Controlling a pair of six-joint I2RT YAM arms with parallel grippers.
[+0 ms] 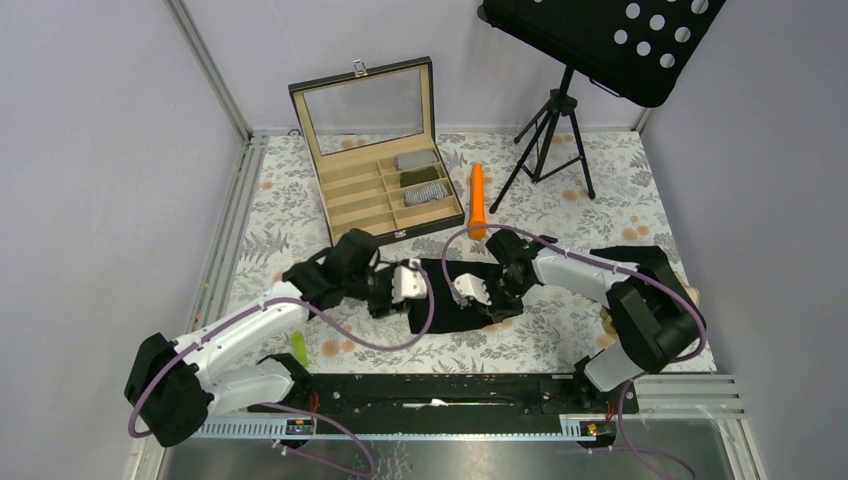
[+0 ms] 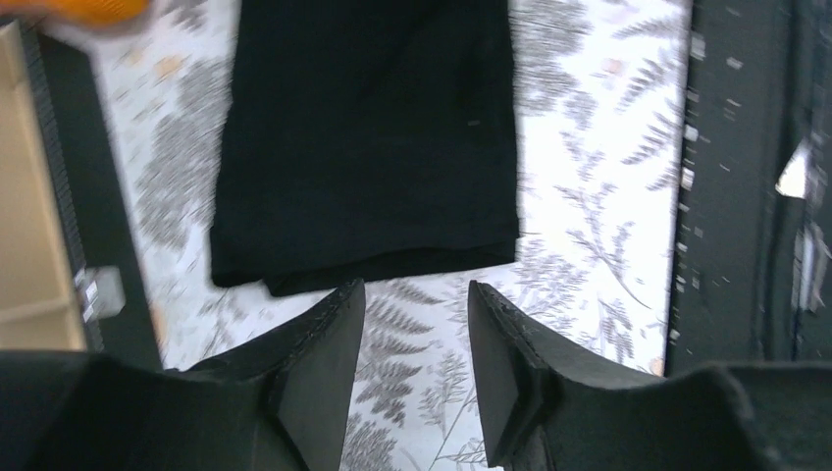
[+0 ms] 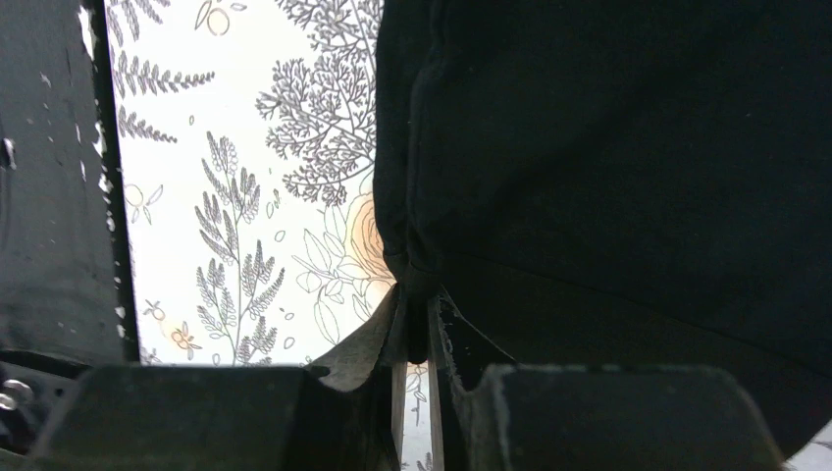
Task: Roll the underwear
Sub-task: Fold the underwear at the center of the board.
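Note:
A plain black underwear (image 1: 447, 297) lies flat on the floral cloth at the table's middle. My left gripper (image 1: 404, 284) is at its left edge. In the left wrist view its jaws (image 2: 416, 299) are open and empty, with the fingertips just short of the garment's near hem (image 2: 368, 147). My right gripper (image 1: 476, 292) is at the garment's right side. In the right wrist view it (image 3: 417, 312) is shut on a pinched fold of the black cloth's edge (image 3: 608, 147). Rolled garments, one pinstriped grey (image 1: 425, 192), sit in the box compartments.
An open wooden compartment box (image 1: 352, 196) with a glass lid stands behind the garment, also at the left in the left wrist view (image 2: 29, 196). An orange carrot-shaped stick (image 1: 478, 200) lies beside it. A music stand tripod (image 1: 548, 130) is at the back right. A green piece (image 1: 298, 345) lies by the left arm.

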